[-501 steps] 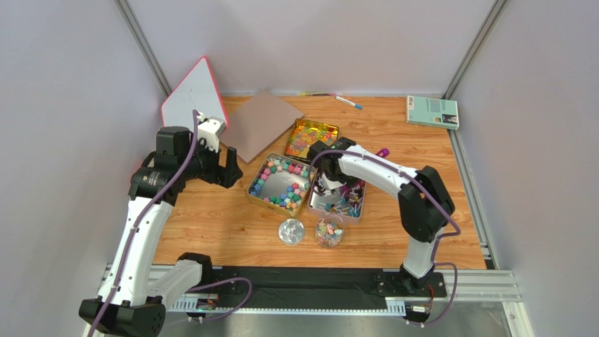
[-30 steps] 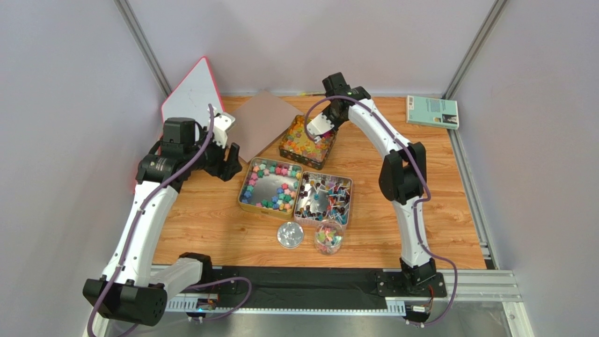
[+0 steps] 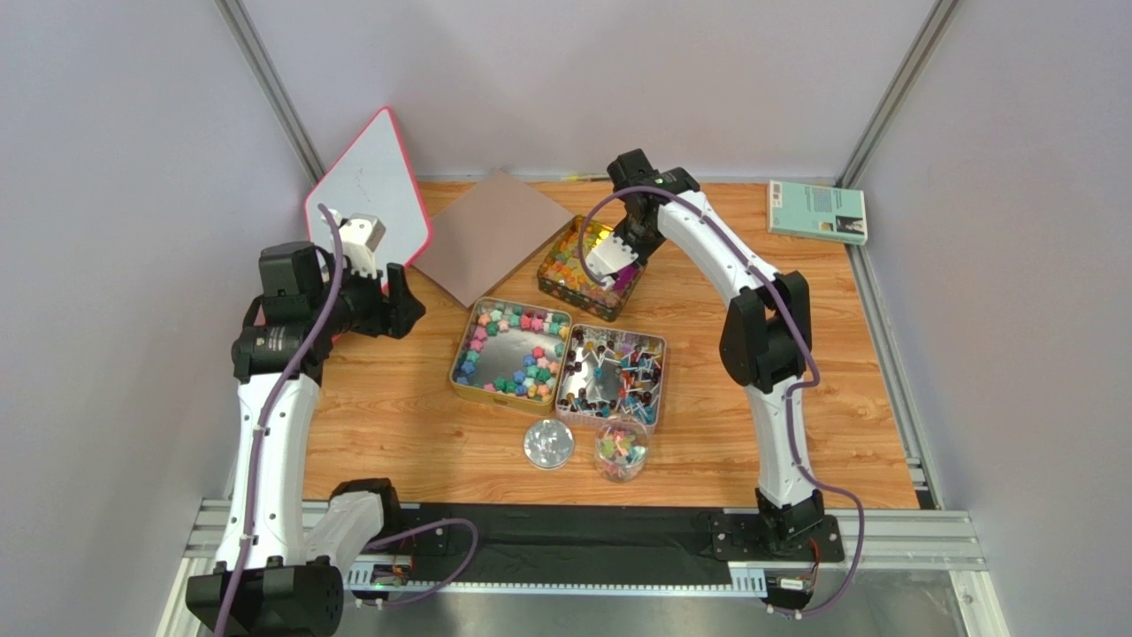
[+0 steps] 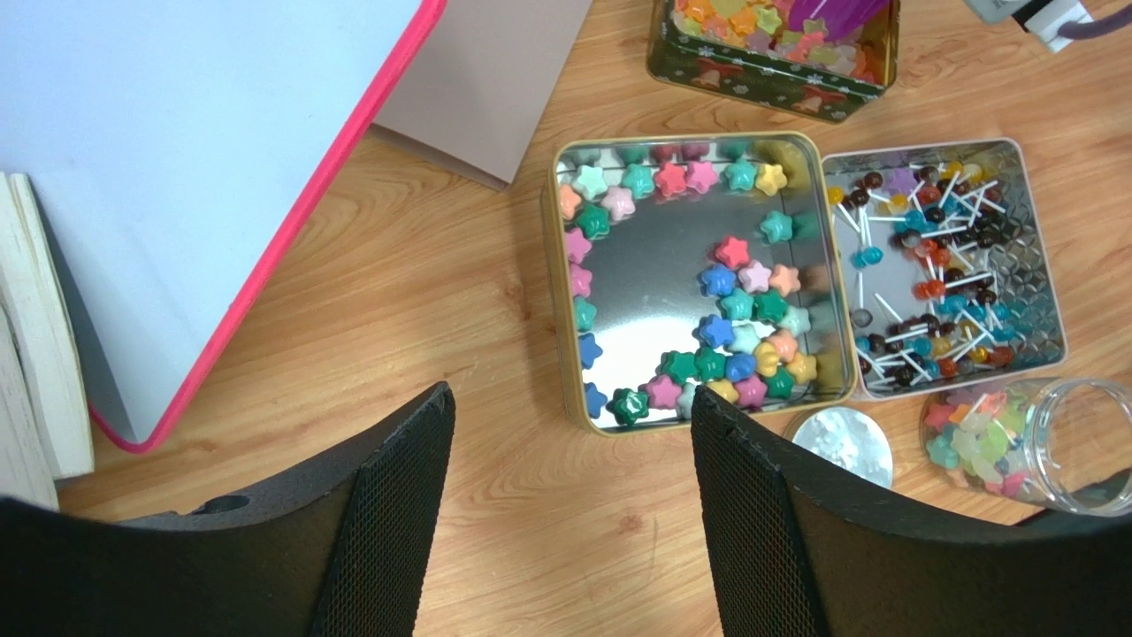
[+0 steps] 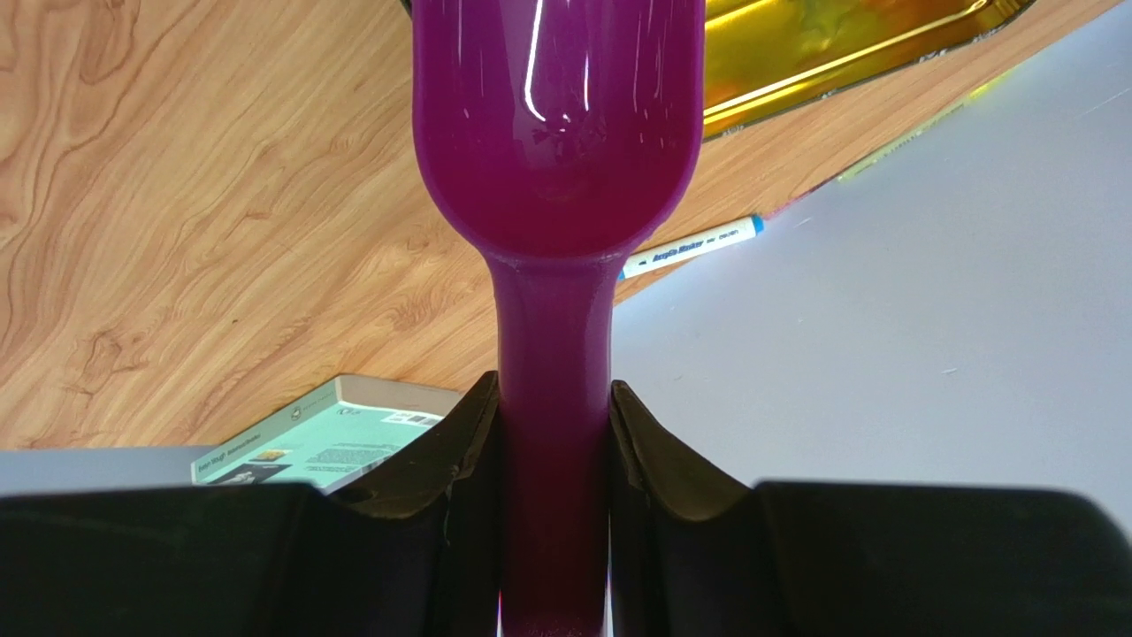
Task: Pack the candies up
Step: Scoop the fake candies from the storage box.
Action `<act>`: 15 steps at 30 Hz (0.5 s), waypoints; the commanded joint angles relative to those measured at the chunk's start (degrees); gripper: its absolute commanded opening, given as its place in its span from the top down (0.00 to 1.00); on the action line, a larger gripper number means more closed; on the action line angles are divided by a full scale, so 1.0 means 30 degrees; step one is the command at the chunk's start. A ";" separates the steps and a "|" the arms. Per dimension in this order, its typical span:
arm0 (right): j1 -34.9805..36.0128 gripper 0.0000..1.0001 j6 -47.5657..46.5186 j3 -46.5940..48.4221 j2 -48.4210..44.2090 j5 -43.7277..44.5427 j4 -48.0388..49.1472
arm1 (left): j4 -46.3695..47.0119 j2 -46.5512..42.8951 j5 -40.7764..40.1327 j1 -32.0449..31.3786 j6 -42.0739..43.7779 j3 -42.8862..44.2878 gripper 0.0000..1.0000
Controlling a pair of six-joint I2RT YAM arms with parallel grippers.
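Pastel star candies fill a gold tin [image 3: 512, 352] [image 4: 698, 272]. Beside it, a silver tin [image 3: 614, 372] [image 4: 943, 266] holds stick candies. Orange-yellow candies lie in a dark tin [image 3: 585, 266] [image 4: 771, 60] further back. A glass jar [image 3: 622, 449] [image 4: 1023, 445] with some candies stands at the front, its lid [image 3: 550, 441] next to it. My right gripper [image 3: 618, 246] [image 5: 556, 438] is shut on the handle of the purple scoop [image 5: 558, 120], over the dark tin. My left gripper [image 3: 392, 303] [image 4: 571, 394] hangs open and holds nothing, left of the gold tin.
A pink-rimmed whiteboard [image 3: 366, 186] leans at the back left, with a brown sheet [image 3: 485, 232] beside it. A teal book [image 3: 816, 210] lies at the back right. A marker pen [image 3: 658, 194] [image 5: 691, 246] lies near the back wall.
My left arm has drawn back to the left, away from the tins. My right gripper with the scoop has moved over the dark tin.
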 commanded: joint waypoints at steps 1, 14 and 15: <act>0.0115 1.00 -1.5431 -0.0484 0.0037 0.0337 -0.0368 | 0.0496 -0.0427 0.0434 0.0460 -0.0531 -0.0039 0.28; 0.1109 1.00 -1.1191 -0.0635 0.1030 0.1215 -0.2238 | 0.0556 -0.0105 0.0580 0.0783 -0.0737 -0.0186 0.28; 0.1169 1.00 -1.0226 -0.0021 0.1991 0.1420 -0.2533 | 0.0555 -0.0105 0.0610 0.0812 -0.0737 -0.0157 0.28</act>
